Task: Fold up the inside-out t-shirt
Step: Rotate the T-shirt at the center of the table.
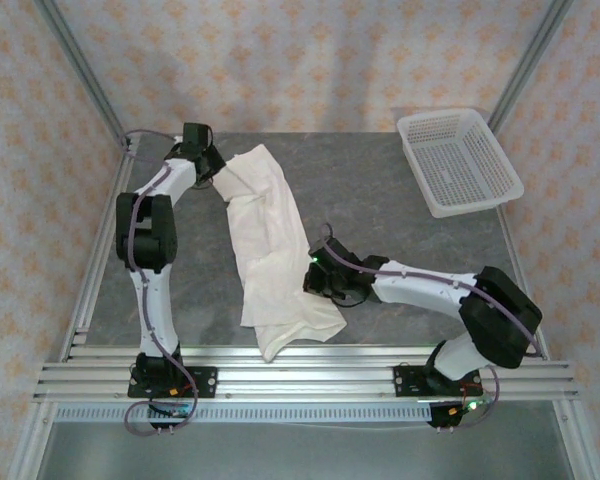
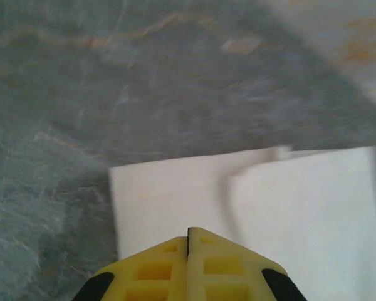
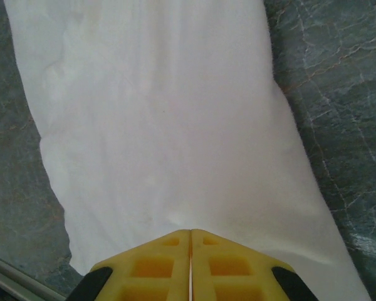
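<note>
Both clamped on t-shirt [image 1: 270, 240]: left gripper [image 2: 188, 232], far end; right gripper [image 3: 190, 233], near edge.

A grey marbled table [image 1: 380, 210] stands between walls [image 1: 310, 60] with pale beige flower-pattern paper. Metal posts [image 1: 80, 70] rise at its far corners; the light is soft.

The white t-shirt [image 1: 270, 240] lies as a long rumpled band, far end pinched in the left fingers [image 2: 153, 271], near edge in the right fingers [image 3: 153, 268].
</note>
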Robot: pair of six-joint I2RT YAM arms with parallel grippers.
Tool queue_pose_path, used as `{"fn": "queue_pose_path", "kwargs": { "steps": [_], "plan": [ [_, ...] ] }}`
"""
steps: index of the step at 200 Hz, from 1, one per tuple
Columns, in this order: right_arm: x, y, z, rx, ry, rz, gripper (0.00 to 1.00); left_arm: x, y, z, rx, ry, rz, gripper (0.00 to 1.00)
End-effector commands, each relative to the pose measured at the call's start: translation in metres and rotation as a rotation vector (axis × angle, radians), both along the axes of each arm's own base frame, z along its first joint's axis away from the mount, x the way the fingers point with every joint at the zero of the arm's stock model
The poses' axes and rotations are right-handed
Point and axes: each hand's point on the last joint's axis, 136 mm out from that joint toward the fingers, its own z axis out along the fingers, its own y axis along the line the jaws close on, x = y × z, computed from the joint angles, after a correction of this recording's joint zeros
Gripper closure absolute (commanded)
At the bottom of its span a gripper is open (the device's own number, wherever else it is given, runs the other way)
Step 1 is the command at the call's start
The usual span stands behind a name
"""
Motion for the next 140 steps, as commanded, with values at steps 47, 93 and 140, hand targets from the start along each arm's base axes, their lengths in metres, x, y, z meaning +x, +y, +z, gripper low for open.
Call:
{"fn": "queue_pose_path", "kwargs": {
  "steps": [47, 93, 140],
  "plan": [
    [-0.006, 0.011, -0.023, -0.062, 0.071, 0.031, 0.93, 0.032, -0.034, -0.062, -0.140, 0.086, -0.072, 1.00],
    [-0.002, 0.023, -0.033, -0.089, 0.115, 0.040, 0.94, 0.076, -0.019, -0.094, -0.224, 0.054, 0.041, 1.00],
    [0.008, 0.028, -0.046, -0.112, 0.130, -0.002, 0.94, 0.130, -0.034, -0.068, -0.380, -0.193, 0.010, 1.00]
  ]
}}
